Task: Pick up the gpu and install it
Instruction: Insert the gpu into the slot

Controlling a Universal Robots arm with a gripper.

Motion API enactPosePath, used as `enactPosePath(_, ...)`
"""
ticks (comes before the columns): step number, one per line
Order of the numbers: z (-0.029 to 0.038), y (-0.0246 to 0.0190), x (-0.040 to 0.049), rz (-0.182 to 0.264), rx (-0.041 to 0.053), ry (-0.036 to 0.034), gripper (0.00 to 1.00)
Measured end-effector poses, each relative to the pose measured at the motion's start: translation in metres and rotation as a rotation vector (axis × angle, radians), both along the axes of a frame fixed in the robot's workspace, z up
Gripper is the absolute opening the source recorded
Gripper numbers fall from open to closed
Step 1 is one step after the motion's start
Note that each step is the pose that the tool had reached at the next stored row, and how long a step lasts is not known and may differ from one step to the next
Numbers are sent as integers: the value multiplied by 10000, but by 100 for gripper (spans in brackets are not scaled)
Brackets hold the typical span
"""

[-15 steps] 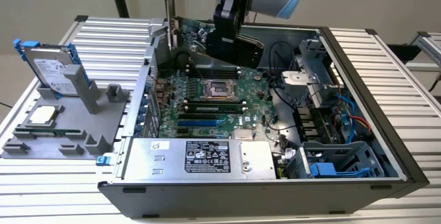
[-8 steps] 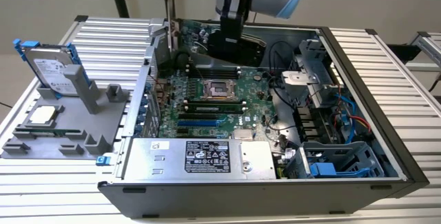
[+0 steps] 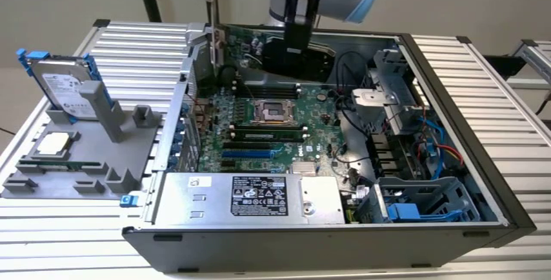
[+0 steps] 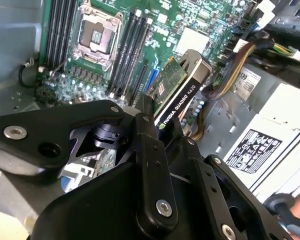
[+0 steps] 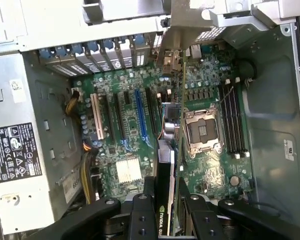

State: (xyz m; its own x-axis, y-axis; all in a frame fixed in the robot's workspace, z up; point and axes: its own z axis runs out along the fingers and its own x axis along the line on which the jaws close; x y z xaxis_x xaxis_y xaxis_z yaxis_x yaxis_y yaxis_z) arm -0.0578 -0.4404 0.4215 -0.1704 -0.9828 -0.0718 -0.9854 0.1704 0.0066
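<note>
The gpu (image 3: 245, 38) hangs on edge above the open computer case (image 3: 448, 131), with its green board facing out and its silver bracket toward the case's rear wall. My gripper (image 3: 295, 57) is shut on the card's end away from the bracket. In the second wrist view the gpu (image 4: 177, 92) sticks out from between my black fingers (image 4: 149, 135), black cooler edge up, over the motherboard (image 4: 90, 75). In the first wrist view the gpu (image 5: 173, 145) is edge-on above the motherboard (image 5: 130, 105), between the expansion slots (image 5: 140, 115) and the CPU socket (image 5: 202, 131).
To the exterior view's left of the case, a grey fixture (image 3: 77, 170) holds a silver hard drive in a blue frame (image 3: 64, 83) and a small square CPU chip (image 3: 53, 142). The power supply (image 3: 250, 196), loose cables (image 3: 353, 106) and a drive cage (image 3: 413, 199) crowd the case interior.
</note>
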Motion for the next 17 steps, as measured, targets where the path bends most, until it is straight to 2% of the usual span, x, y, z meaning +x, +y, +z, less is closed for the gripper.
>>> enactPosePath(17,0,0,112,1657,67,1,0)
